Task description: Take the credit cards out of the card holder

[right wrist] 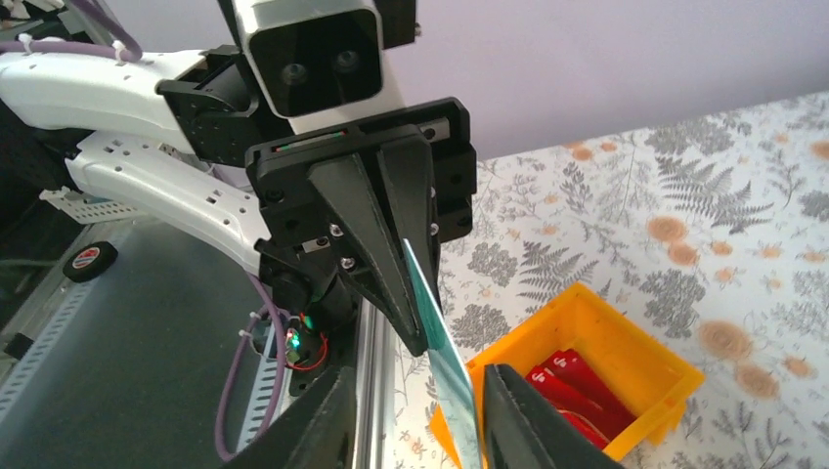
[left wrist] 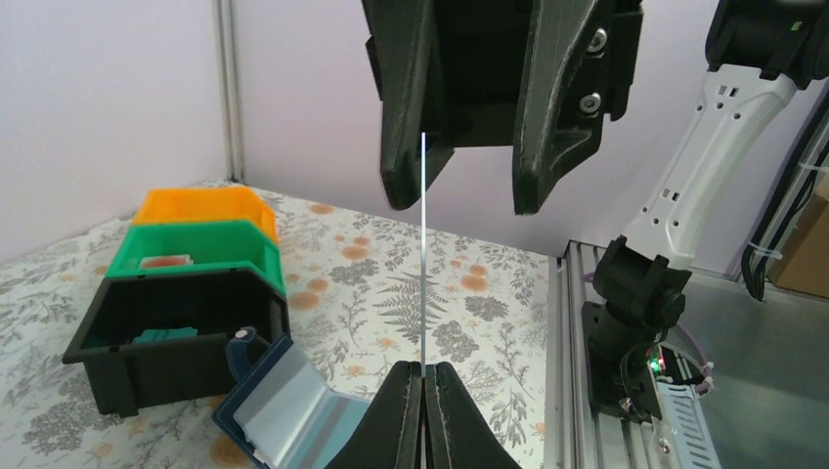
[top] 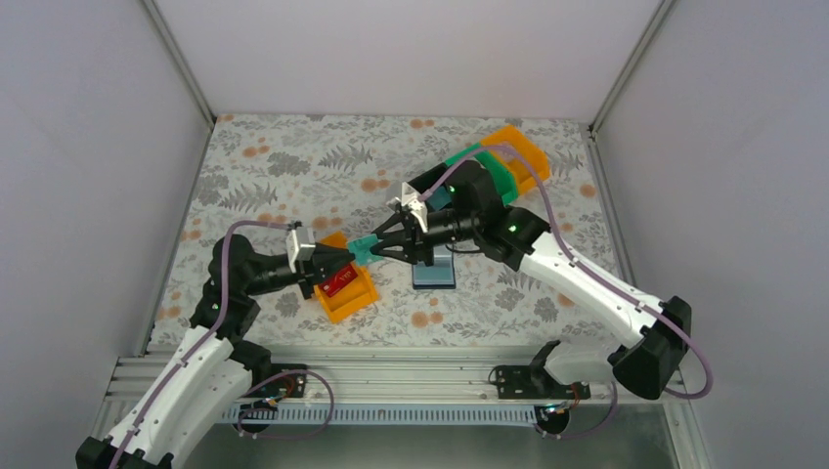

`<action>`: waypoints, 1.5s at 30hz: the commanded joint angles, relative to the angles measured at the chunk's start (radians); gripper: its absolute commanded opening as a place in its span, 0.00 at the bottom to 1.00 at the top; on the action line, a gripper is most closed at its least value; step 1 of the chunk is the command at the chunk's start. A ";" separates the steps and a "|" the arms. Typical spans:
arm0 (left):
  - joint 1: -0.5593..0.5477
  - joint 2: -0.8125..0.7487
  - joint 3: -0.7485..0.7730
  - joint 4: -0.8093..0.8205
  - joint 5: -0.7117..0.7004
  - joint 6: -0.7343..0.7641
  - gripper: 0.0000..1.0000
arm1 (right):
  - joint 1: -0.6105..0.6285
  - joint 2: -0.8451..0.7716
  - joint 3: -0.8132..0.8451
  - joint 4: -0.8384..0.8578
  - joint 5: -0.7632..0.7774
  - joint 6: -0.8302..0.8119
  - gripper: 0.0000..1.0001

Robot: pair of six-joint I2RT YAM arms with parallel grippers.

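A teal credit card [top: 364, 250] hangs in the air between the two grippers. My left gripper [left wrist: 424, 376] is shut on its near edge, and in the left wrist view the card [left wrist: 422, 244] is edge-on, a thin upright line. My right gripper [right wrist: 418, 376] is open, its fingers on either side of the card's [right wrist: 445, 362] far end; one finger is close to it and the other well apart. The navy card holder [top: 433, 271] lies open on the table under the right arm, its pale sleeves [left wrist: 283, 405] showing. Red credit cards [right wrist: 572, 386] lie in a small orange bin [top: 362, 301].
Black [left wrist: 176, 337], green [left wrist: 196, 249] and orange [left wrist: 205, 205] bins stand in a row at the back right, behind the card holder. The small orange bin [right wrist: 645, 342] sits just below the grippers. The aluminium rail [top: 391, 376] runs along the table's near edge.
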 commanded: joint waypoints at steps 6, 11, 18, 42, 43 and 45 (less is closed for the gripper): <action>-0.003 -0.017 0.031 -0.014 0.016 0.040 0.02 | 0.012 -0.005 -0.030 -0.002 0.073 -0.047 0.46; -0.003 -0.014 0.026 -0.001 0.021 0.043 0.02 | -0.007 -0.089 -0.056 -0.020 0.159 -0.073 0.49; -0.002 -0.010 0.022 0.008 0.025 0.035 0.02 | -0.010 -0.034 -0.007 0.017 0.004 -0.075 0.61; 0.005 -0.096 -0.132 -0.015 -0.508 -0.172 0.96 | -0.305 0.067 -0.088 0.134 0.175 0.542 0.04; 0.010 -0.106 -0.145 -0.022 -0.588 -0.164 1.00 | -0.364 0.063 -0.108 0.138 0.196 0.608 0.04; 0.017 -0.126 -0.154 -0.036 -0.703 -0.124 1.00 | -0.468 0.044 -0.177 0.210 0.231 0.742 0.04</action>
